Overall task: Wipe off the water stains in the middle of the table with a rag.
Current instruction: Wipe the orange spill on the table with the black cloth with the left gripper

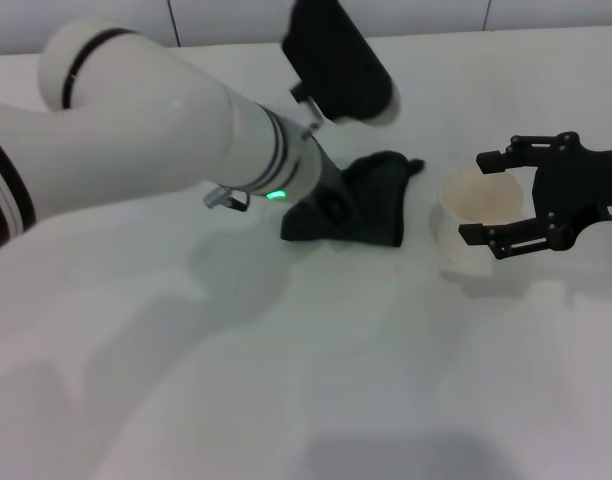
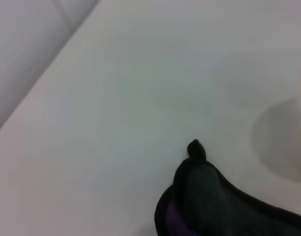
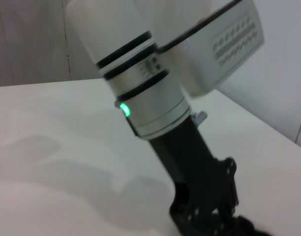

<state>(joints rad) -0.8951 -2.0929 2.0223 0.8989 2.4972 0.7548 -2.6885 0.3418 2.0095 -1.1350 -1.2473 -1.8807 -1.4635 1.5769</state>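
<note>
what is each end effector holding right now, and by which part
The left end effector presses down on the rag at its near-left part; whether it grips is hidden. The right end effector straddles the cup, open.

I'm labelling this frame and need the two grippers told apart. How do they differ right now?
The left gripper is down on the dark rag; the right gripper stands around the pale cup. The right's fingers are spread open and plainly seen; the left's are hidden. Both are black, over the white table.

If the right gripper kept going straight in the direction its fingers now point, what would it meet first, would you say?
Most likely the pale cup. In the head view the right gripper points toward the robot's left with open fingers flanking the cup's rim. The rag lies farther along that line, though depth is unclear.
</note>
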